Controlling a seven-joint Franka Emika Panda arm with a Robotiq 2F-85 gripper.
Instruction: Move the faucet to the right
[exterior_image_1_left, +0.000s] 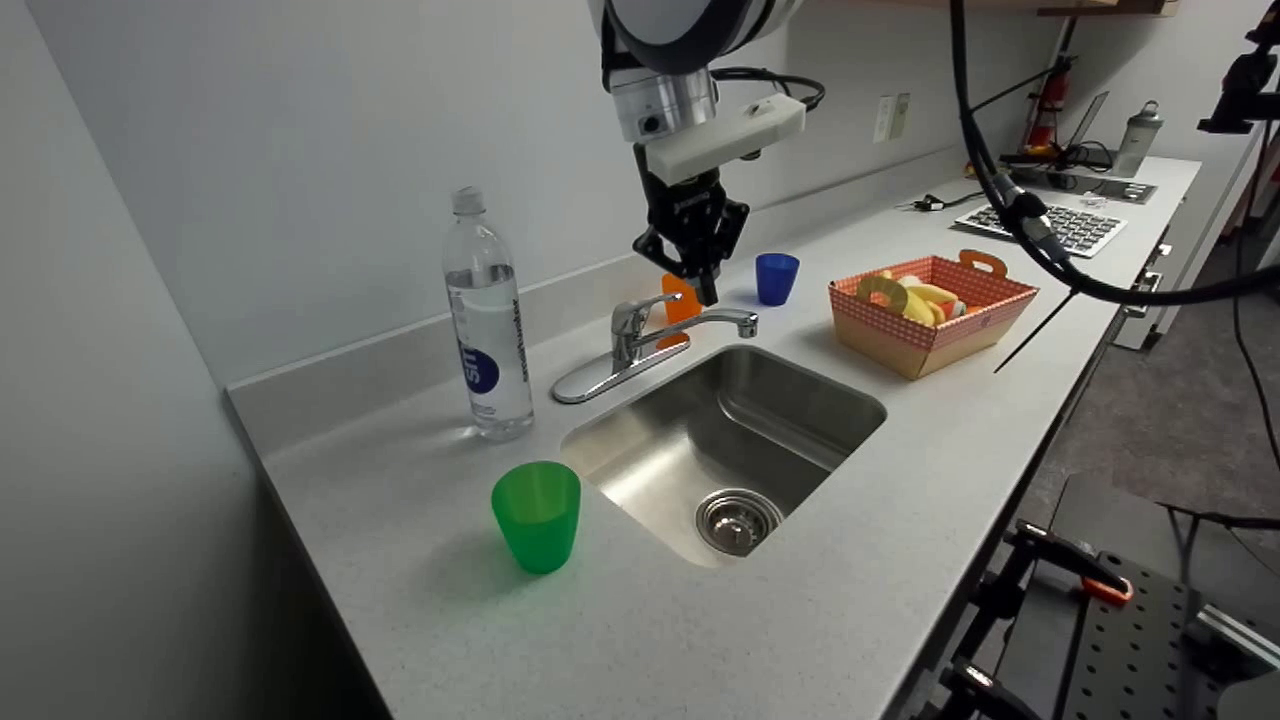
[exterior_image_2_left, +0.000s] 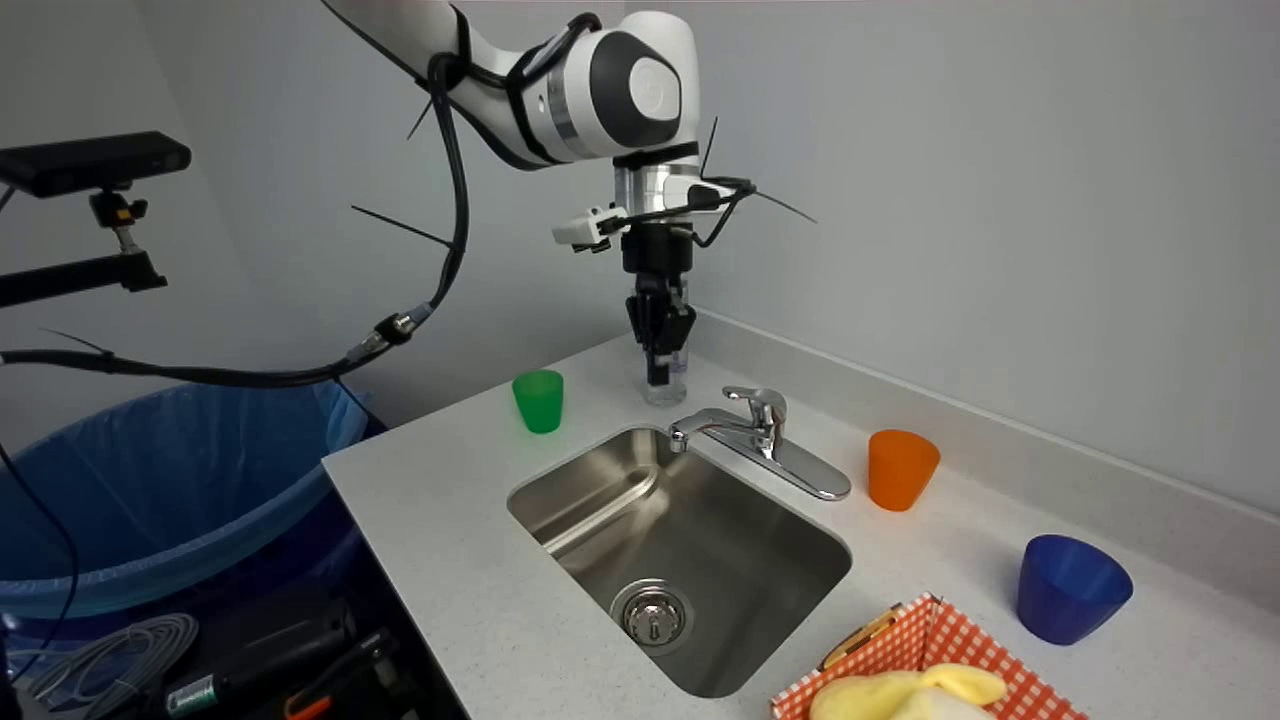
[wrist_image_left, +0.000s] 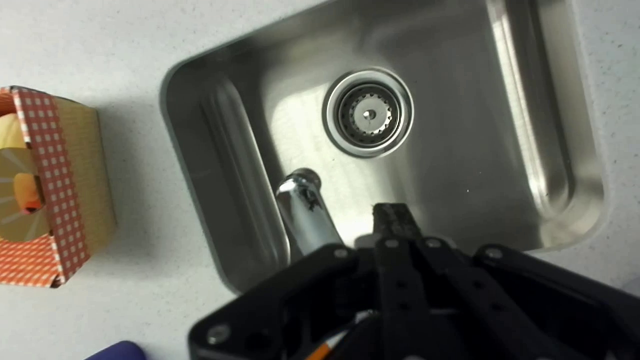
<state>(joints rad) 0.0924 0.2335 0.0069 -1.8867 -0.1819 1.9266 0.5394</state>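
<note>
The chrome faucet stands behind the sink, its low spout reaching over the basin and its lever roughly level. It also shows in an exterior view. In the wrist view only the spout shows; the gripper hides the base. My black gripper points down with its fingers together and nothing between them. In an exterior view the fingertips are beyond the spout's end, in front of the bottle. In the wrist view the fingertips are right of the spout, with a gap between.
The steel sink lies before the faucet. A clear water bottle and green cup stand on one side. An orange cup, blue cup and checked basket stand on the other. A wall runs behind.
</note>
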